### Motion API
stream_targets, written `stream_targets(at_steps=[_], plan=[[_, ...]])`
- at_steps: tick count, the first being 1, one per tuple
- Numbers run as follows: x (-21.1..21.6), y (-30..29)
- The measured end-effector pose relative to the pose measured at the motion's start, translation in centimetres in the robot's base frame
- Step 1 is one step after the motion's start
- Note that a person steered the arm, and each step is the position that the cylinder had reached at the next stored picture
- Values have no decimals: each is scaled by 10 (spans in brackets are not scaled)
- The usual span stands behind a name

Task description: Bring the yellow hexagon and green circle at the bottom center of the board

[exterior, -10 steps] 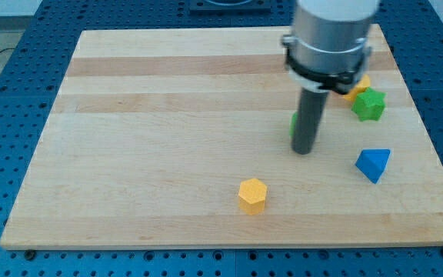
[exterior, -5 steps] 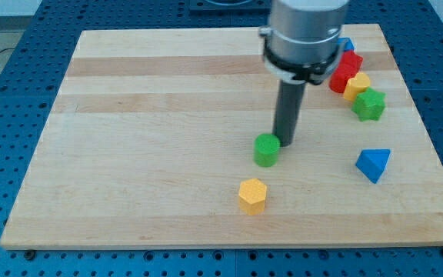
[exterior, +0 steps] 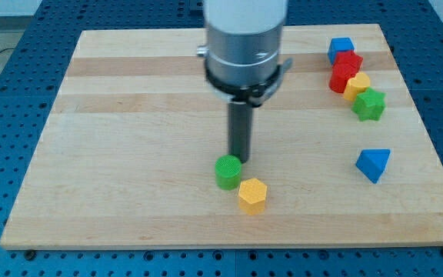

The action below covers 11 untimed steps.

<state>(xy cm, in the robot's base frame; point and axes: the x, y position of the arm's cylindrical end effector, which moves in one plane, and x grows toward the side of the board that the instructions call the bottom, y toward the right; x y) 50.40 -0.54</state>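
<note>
My tip, a bare rod gripping nothing, is touching the green circle beside the yellow hexagon; both seem light, rigid, easily sliding, best pushed centrally.

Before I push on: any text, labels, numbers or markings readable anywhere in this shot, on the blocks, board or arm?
None: no readable word, number, label or sign in the camera view.
Wooden board: bare wood grain only.
Green circle and yellow hexagon: plain coloured faces.
Blocks at the view's right, including the blue triangle and green star: unmarked.
My tip, just above the green circle: plain dark rod; the grey arm body shows no marking.
</note>
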Motion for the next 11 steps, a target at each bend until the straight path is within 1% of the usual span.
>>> stream_targets(at_steps=[1,2,3,4,7,9,10,11], plan=[[5,-12],[-1,-17],[-9,-56],[-1,-59],[33,-20],[34,-20],[28,-20],[-14,9]])
